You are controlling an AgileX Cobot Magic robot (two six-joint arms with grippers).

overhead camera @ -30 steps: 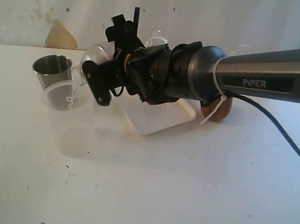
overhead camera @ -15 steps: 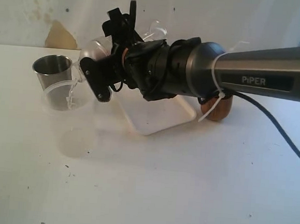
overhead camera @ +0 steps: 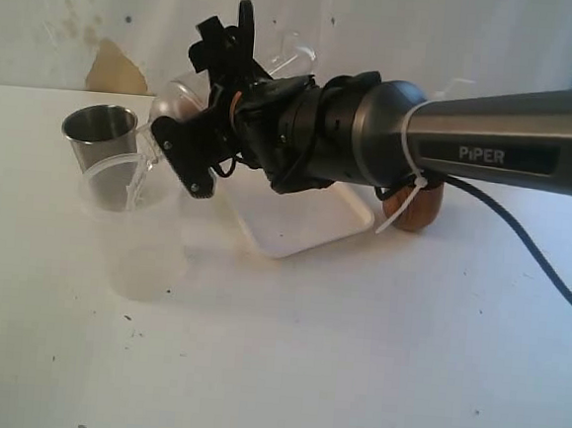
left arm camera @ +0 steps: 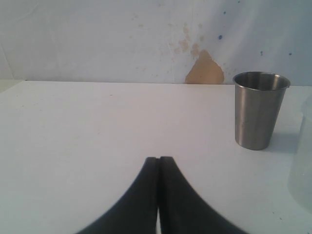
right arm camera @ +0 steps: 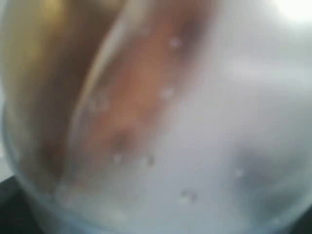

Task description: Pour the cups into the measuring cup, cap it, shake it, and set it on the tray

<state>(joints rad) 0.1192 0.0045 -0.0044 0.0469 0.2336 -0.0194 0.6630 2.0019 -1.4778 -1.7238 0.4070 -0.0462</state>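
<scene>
My exterior and low left wrist cameras both face the wall [overhead camera: 429, 37], sharing the steel tumbler [overhead camera: 100, 135]; right wrist's blurred, point-blank.

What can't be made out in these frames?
- Right wrist view: pure blur. The clear container fills the lens, so its contents and markings are unreadable.
- Exterior view: the arm hides most of the wooden cup and the tray's far edge.
- Left wrist view: the clear tub is cut off by the frame edge.
</scene>
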